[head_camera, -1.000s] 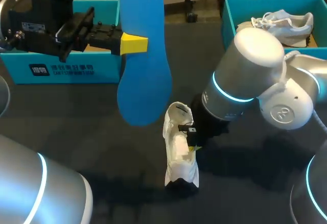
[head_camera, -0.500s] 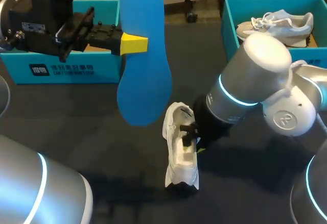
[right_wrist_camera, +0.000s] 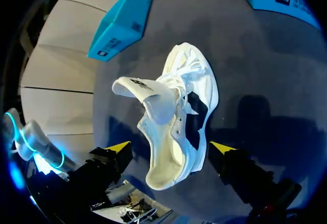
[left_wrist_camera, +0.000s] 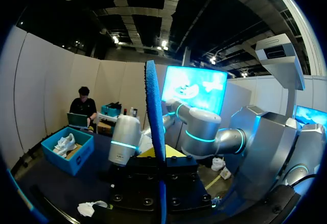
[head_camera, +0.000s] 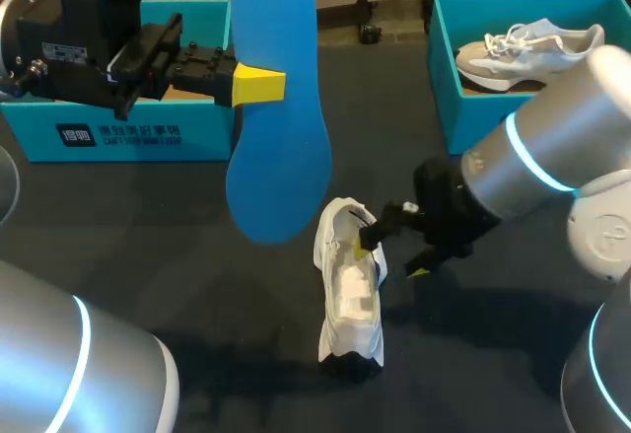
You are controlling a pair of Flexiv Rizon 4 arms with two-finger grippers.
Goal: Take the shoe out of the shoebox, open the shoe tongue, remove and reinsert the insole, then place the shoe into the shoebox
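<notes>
My left gripper (head_camera: 258, 85) holds the blue insole (head_camera: 277, 108) upright above the table's left middle, shut on its edge. In the left wrist view the insole (left_wrist_camera: 155, 127) stands edge-on between the yellow tips of that gripper (left_wrist_camera: 161, 155). The white shoe (head_camera: 350, 290) sits on the dark table, with its tongue (right_wrist_camera: 145, 89) pulled up and out. My right gripper (head_camera: 394, 253) is just right of the shoe's opening, open and apart from it. From the right wrist, the shoe (right_wrist_camera: 176, 127) lies ahead of that gripper (right_wrist_camera: 171, 150), between its spread fingertips (right_wrist_camera: 118, 147).
A blue shoebox (head_camera: 449, 108) at the back right holds a grey-white sneaker (head_camera: 532, 46). Another blue box (head_camera: 118, 132) stands at the back left, behind my left arm.
My right gripper has opened, let go of the white shoe and risen. The shoe stays where it was. The left arm and insole have not moved.
</notes>
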